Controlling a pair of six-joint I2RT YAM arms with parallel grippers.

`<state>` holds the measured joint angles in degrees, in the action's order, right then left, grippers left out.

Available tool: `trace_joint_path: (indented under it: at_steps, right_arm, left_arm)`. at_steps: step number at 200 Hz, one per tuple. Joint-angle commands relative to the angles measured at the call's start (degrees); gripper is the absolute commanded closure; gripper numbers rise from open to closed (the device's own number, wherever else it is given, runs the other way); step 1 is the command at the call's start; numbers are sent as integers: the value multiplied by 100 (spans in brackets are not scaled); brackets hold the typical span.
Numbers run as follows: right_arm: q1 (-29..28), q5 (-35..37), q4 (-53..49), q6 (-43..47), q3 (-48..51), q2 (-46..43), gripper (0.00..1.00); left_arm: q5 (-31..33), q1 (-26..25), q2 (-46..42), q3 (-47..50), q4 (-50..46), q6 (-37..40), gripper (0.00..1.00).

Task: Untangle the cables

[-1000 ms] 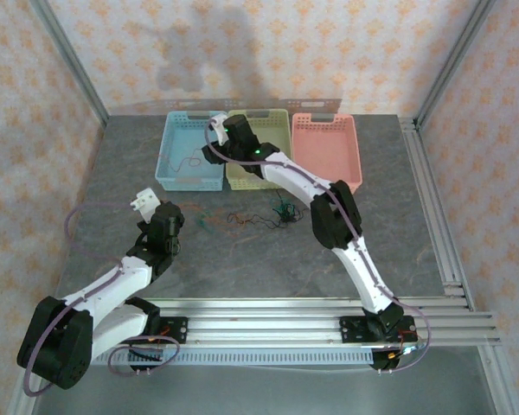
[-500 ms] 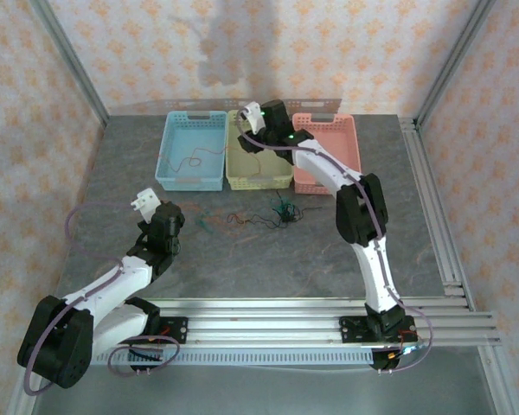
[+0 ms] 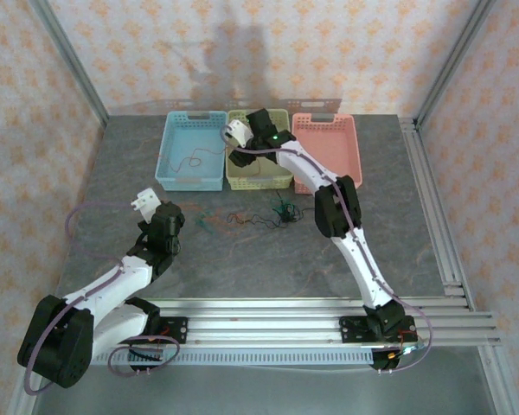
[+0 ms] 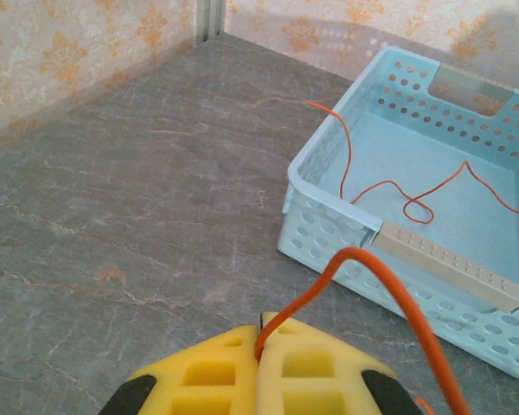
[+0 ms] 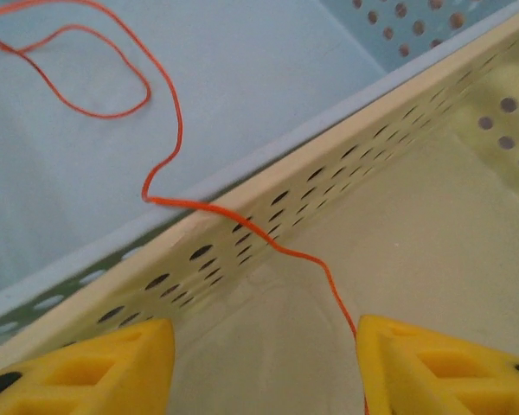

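A small knot of dark and green cables [image 3: 282,210] lies mid-table, with a reddish-brown strand [image 3: 242,218] and a green bit [image 3: 206,224] to its left. My left gripper [image 3: 144,204] [image 4: 261,333] is low over the table's left side, shut on an orange cable [image 4: 363,259] that arches off to the right. Another orange cable [image 3: 190,158] [image 5: 156,130] lies looped in the blue basket [image 3: 177,177]. Its end crosses the wall into the yellow-green basket [image 3: 281,177] and touches the right finger of my open right gripper [image 3: 238,141] [image 5: 264,346].
A pink basket [image 3: 346,169] stands right of the yellow-green one, all three in a row at the back. Metal rails [image 3: 432,216] run along the table's right and near edges. Patterned walls close in the cell.
My right gripper swung right from the blue basket's edge toward the pink basket, then came back left over the yellow-green basket. The left arm stayed put.
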<state>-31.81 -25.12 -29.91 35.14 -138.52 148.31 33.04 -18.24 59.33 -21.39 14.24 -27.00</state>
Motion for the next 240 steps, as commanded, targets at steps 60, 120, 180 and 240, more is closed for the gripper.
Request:
trace_joint_path:
  at_steps: [60, 120, 180, 240]
  right_arm:
    - [25, 73, -86, 282, -678, 672, 46]
    - [10, 180, 1022, -207, -116, 552, 74]
    - [-46, 424, 1972, -556, 772, -318, 100]
    - [-54, 845, 2780, -1001, 1591, -1023, 100]
  left_arm:
    - [35, 49, 61, -151, -53, -33, 100]
    - [19, 50, 63, -155, -53, -24, 100]
    - [9, 49, 79, -164, -53, -23, 100]
    - [1, 49, 87, -168, -53, -22, 100]
